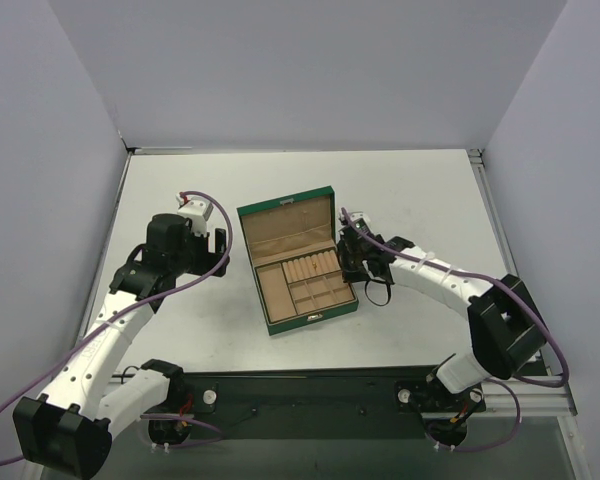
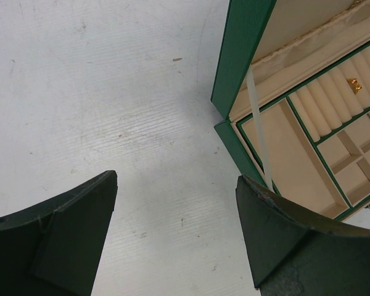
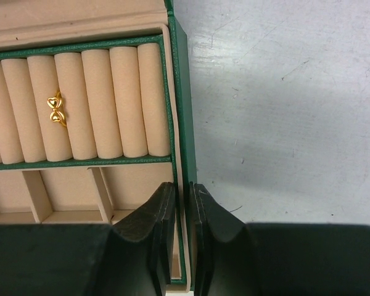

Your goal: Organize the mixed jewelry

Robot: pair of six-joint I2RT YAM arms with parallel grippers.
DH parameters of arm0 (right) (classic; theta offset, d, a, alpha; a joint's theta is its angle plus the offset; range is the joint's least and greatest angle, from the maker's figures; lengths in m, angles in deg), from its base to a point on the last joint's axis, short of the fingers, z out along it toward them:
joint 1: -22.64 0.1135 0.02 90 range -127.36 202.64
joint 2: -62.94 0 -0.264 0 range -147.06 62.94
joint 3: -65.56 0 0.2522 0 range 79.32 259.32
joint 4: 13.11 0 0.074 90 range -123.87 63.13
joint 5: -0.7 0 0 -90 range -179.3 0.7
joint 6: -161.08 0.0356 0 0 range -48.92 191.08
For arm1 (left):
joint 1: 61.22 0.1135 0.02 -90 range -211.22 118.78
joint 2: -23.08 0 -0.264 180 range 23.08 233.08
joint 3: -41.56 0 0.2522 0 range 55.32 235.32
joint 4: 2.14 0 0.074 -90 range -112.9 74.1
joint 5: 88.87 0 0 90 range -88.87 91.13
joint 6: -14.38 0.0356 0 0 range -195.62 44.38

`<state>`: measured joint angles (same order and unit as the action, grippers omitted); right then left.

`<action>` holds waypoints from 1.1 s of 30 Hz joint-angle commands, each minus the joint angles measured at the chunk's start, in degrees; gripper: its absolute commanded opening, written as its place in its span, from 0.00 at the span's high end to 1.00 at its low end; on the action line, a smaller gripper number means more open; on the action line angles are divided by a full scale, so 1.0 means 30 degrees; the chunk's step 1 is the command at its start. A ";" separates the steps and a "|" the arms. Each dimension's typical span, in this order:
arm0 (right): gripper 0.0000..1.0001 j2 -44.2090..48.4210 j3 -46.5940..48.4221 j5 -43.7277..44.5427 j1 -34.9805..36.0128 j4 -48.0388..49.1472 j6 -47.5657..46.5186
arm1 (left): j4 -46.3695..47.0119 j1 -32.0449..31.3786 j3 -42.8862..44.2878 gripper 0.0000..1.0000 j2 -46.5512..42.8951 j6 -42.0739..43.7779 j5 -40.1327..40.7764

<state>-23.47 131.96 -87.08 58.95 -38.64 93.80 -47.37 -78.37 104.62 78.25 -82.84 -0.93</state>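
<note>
- Top external view: the green box (image 1: pixel 285 232) is seen lying open at mid-table, between both arms, so its compartments can be reached.
- The left gripper (image 2: pixel 177 177) is held wide and empty over the table (image 2: pixel 98 92) beside the box, apparently in readiness.
- The right gripper (image 3: pixel 182 188) is pinched narrowly on the box's right wall, seemingly to shift it.
- The gold ring (image 3: pixel 57 110) is seated between ring rolls (image 3: pixel 95 102), where it is gripped upright.
- No bangle or chain can be made out.

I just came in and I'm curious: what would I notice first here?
The open green box in the middle of the table stands out first. A gold ring sits tucked among its tan rolls. The right gripper pinches the box's right wall, while the left gripper hangs wide open over the tabletop beside it.
</note>
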 commanded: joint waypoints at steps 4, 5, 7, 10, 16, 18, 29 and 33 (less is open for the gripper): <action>1.00 0.1761 -0.1023 0.1897 -0.0591 -0.1554 0.0482 | 0.0556 0.0091 0.0149 0.12 0.0064 0.0152 -0.0278; 1.00 0.1821 -0.1024 0.2100 -0.0649 -0.1700 0.0860 | 0.0556 0.0091 0.0178 0.12 0.0064 0.0152 -0.0278; 1.00 0.2142 -0.1169 0.2190 -0.0679 -0.2170 0.1389 | 0.0556 0.0091 0.0149 0.12 0.0064 0.0152 -0.0278; 1.00 0.2699 -0.1959 0.2921 -0.0709 -0.2200 0.2415 | 0.0527 0.0091 0.0178 0.12 0.0035 0.0152 -0.0278; 1.00 0.3608 -0.2693 0.3743 -0.0972 -0.2113 0.4233 | 0.0556 0.0091 0.0150 0.12 0.0035 0.0152 -0.0424; 1.00 0.3638 -0.2840 0.3364 -0.0972 -0.1469 0.4000 | 0.0556 0.0061 0.0178 0.12 0.0006 0.0123 -0.0483; 0.75 0.4425 -0.2898 0.3009 -0.0943 -0.0970 0.3385 | 0.0585 0.0032 0.0149 0.12 -0.0023 0.0123 -0.0425; 0.55 0.5160 -0.2841 0.3128 -0.0972 -0.0940 0.3062 | 0.0556 0.0061 0.0207 0.12 -0.0111 0.0152 -0.0425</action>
<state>-11.84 123.28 -80.37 56.50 -41.02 103.79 -47.37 -78.37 104.62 78.41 -82.84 -1.35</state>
